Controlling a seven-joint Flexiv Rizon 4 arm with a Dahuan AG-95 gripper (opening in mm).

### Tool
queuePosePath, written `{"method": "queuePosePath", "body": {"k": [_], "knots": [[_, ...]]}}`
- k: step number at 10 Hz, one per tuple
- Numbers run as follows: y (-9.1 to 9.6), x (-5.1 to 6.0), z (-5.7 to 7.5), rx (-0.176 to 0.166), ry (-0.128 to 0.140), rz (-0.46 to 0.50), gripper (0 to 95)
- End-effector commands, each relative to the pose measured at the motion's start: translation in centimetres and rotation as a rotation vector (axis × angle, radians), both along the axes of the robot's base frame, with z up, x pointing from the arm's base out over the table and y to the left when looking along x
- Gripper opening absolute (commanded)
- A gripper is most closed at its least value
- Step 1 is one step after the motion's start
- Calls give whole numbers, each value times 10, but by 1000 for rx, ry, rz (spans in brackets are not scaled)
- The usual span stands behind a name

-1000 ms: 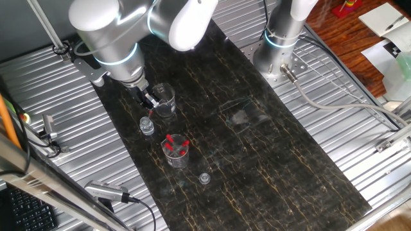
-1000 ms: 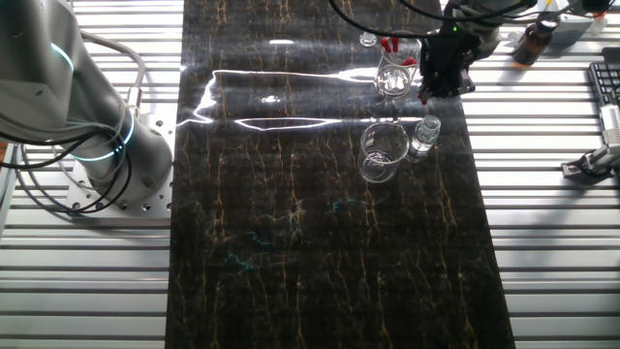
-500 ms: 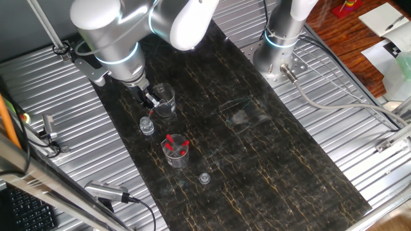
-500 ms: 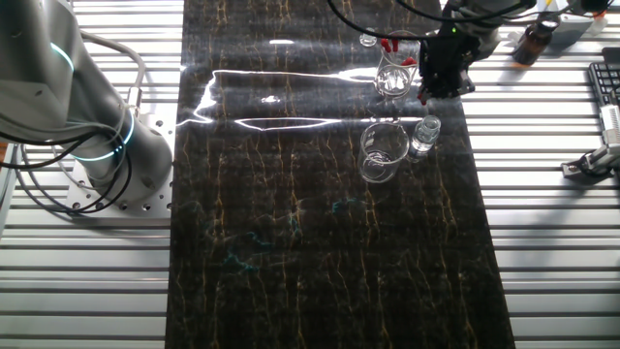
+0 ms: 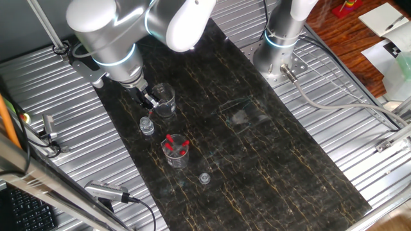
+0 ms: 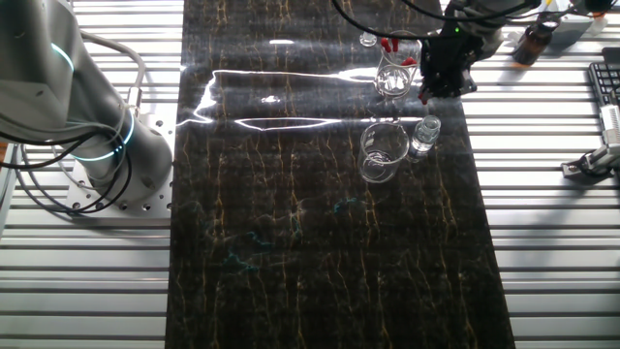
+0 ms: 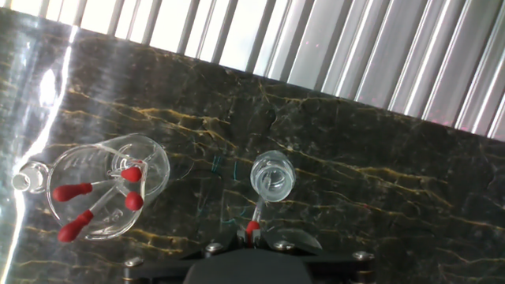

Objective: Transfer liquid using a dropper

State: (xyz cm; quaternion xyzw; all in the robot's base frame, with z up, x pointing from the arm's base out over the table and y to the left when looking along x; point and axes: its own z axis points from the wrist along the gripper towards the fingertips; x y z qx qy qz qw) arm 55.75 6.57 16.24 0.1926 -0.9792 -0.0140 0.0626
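Note:
My gripper (image 7: 252, 231) is shut on the red bulb of a dropper (image 7: 256, 214), whose clear tip points down at the mouth of a small glass vial (image 7: 271, 176). In one fixed view the gripper (image 5: 149, 101) hangs just above the vial (image 5: 147, 126), beside an empty glass beaker (image 5: 164, 101). A second beaker (image 5: 176, 151) holds several red-bulbed droppers; it also shows in the hand view (image 7: 102, 197). In the other fixed view the gripper (image 6: 432, 87) is above the vial (image 6: 423, 137), next to the empty beaker (image 6: 382, 152).
A small vial cap (image 5: 204, 178) lies on the dark marble mat (image 5: 257, 154) in front of the dropper beaker. A second arm's base (image 5: 280, 45) stands at the back right. Ribbed metal table (image 5: 58, 96) surrounds the mat. A brown bottle (image 6: 536, 41) stands off the mat.

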Motion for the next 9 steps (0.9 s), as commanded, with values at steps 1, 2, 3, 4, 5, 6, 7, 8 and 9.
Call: {"method": "queuePosePath", "body": {"k": [1,2,3,4,5,6,7,8,9], "knots": [[0,2,-4,3,7,5,0],[-1,3,-8,3,9,8,0],[-1,4,-13,4,9,12,0],[-2,5,-16,3,6,11,0],[-2,6,-19,4,4,12,0],[-2,6,-21,3,1,12,0],[-2,6,-22,3,-1,13,0],[-2,6,-23,3,-1,14,0],[-2,7,-23,3,-3,16,0]]}}
